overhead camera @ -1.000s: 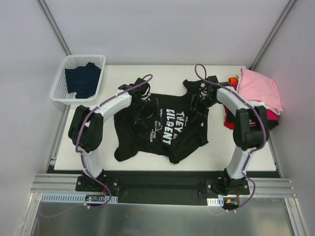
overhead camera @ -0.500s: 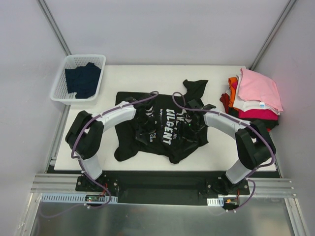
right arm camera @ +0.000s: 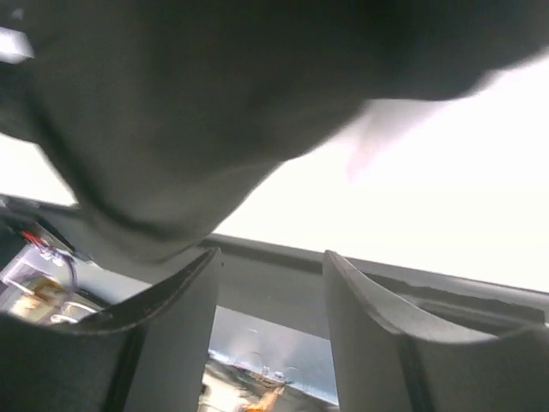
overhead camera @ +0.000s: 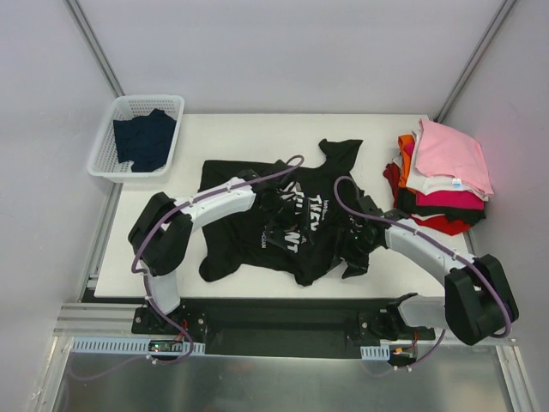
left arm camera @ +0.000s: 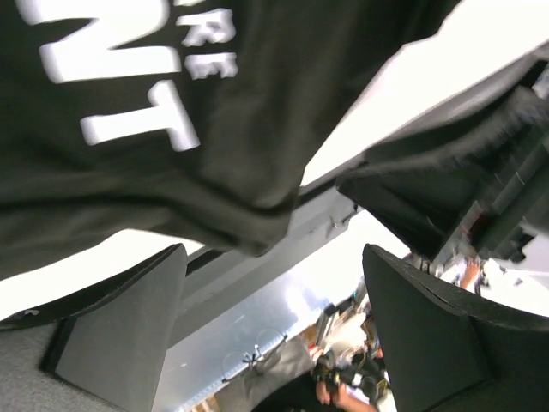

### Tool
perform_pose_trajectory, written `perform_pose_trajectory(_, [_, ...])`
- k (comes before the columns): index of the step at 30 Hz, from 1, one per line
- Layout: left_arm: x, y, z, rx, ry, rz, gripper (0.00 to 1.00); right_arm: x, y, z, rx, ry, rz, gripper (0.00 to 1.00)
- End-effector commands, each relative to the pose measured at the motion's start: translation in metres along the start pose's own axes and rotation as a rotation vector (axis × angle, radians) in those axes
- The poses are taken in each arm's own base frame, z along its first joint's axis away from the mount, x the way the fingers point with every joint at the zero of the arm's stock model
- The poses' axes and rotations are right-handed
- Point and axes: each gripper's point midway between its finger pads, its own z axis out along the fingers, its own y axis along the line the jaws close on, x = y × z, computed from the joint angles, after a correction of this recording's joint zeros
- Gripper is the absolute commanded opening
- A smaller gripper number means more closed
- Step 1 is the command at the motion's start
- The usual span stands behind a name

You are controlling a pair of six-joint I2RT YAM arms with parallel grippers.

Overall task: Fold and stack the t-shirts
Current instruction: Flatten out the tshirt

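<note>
T-shirt (overhead camera: 296, 227), black with white block lettering, lies rumpled mid-bench (overhead camera: 232, 129) between both arms. The chest print is creased and one sleeve is kicked up at the back. This looks like the spreading step, with no fold made yet. Left tool (left arm camera: 273, 253) gapes wide with nothing pinched. Right tool (right arm camera: 270, 254) is parted more narrowly, limp cloth sagging just past its tips. Next move, I'd say: pinch hem or shoulders and pull this soft, floppy knit flat. The pile (overhead camera: 442, 167), pink on top, waits at the right.
</note>
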Motion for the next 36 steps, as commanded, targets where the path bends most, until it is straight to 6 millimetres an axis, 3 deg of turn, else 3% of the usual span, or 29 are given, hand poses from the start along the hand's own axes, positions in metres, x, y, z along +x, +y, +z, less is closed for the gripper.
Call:
perform_pose_trajectory(1, [0.016, -0.03, 0.013, 0.088, 0.08, 0.061, 0.83, -0.003, -0.013, 0.014, -0.035, -0.005, 0.122, 0.54])
perform_pose_trajectory(7, [0.033, -0.026, 0.023, 0.075, 0.1, 0.067, 0.83, -0.02, -0.006, 0.034, -0.076, -0.023, 0.108, 0.54])
perform_pose_trajectory(11, [0.048, -0.009, 0.026, 0.041, 0.112, 0.048, 0.83, -0.032, 0.002, 0.046, -0.098, -0.022, 0.103, 0.53])
perform_pose_trajectory(18, [0.05, -0.004, 0.026, 0.029, 0.11, 0.044, 0.83, -0.051, 0.017, 0.053, -0.105, -0.02, 0.086, 0.49])
perform_pose_trajectory(19, [0.05, -0.004, 0.027, 0.03, 0.112, 0.044, 0.83, -0.055, 0.023, 0.05, -0.119, -0.025, 0.079, 0.47])
perform_pose_trajectory(22, [0.047, -0.006, 0.026, 0.033, 0.105, 0.05, 0.82, -0.057, 0.032, 0.038, -0.129, -0.037, 0.062, 0.22])
perform_pose_trajectory(23, [0.045, -0.008, 0.026, 0.038, 0.102, 0.055, 0.82, -0.056, 0.033, 0.035, -0.117, -0.035, 0.056, 0.08])
perform_pose_trajectory(24, [0.043, -0.01, 0.025, 0.043, 0.1, 0.057, 0.82, -0.05, 0.031, 0.027, -0.092, -0.021, 0.055, 0.03])
perform_pose_trajectory(32, [0.023, -0.023, 0.017, 0.076, 0.063, 0.071, 0.83, -0.047, 0.046, -0.031, -0.05, -0.034, 0.028, 0.02])
perform_pose_trajectory(33, [0.021, -0.024, 0.016, 0.077, 0.057, 0.071, 0.83, -0.052, 0.054, -0.041, -0.056, -0.046, 0.017, 0.02])
perform_pose_trajectory(36, [0.014, -0.028, 0.012, 0.087, 0.038, 0.075, 0.83, -0.069, 0.065, -0.044, -0.049, -0.051, -0.011, 0.03])
